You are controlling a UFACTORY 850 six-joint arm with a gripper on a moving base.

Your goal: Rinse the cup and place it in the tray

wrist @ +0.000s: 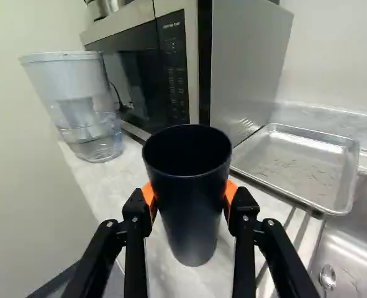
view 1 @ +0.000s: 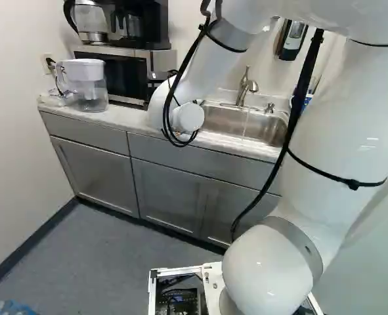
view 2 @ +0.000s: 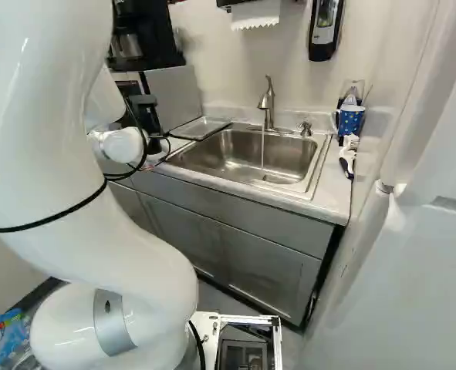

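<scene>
One black pincer [wrist: 189,198] pinches a tapered, smooth navy cup [wrist: 190,192] near the pale countertop's front edge [wrist: 90,187]; likely light, slick: hold mid-wall.

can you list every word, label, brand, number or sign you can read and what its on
No text reads clearly enough to quote.
Microwave control panel: rows of small print, too small to read surely.
Plastic bottles low at the left of the right base view: coloured labels, too blurred to read.
Dark cup in the end effector: no print on the side that shows.
</scene>
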